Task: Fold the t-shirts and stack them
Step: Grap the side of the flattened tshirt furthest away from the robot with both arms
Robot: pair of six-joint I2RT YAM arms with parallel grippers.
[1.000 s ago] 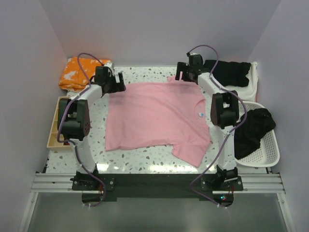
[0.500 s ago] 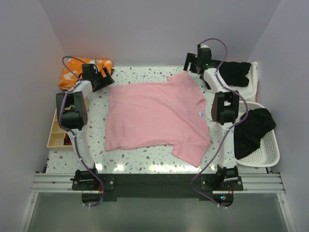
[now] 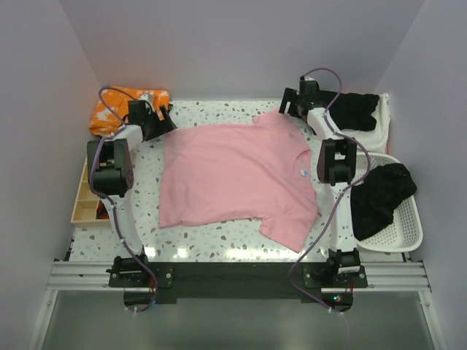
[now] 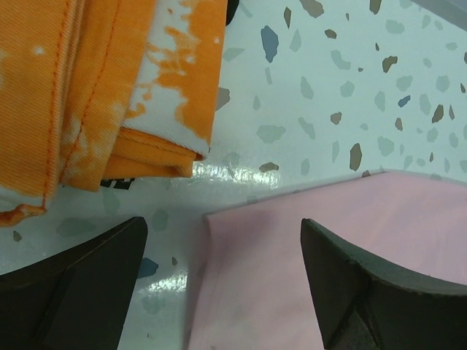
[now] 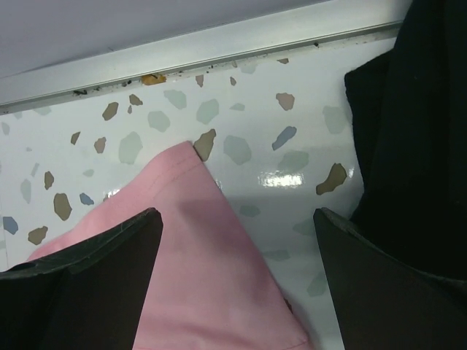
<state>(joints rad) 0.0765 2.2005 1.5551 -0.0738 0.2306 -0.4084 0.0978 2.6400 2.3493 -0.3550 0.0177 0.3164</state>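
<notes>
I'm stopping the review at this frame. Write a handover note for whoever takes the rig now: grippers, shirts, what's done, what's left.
Left gripper: open, empty, over the far left hem corner of the pink shirt.
Right gripper: open, empty, over its far sleeve tip.
Shirts: the pink shirt lies spread flat mid-table, unfolded. A black shirt sits crumpled in the basket on the right. A second black shirt lies on off-white cloth at the far right corner.
Done: pink shirt laid out.
Left: probably grasp both far points, then fold and stack it, then do the basket's shirt.
</notes>
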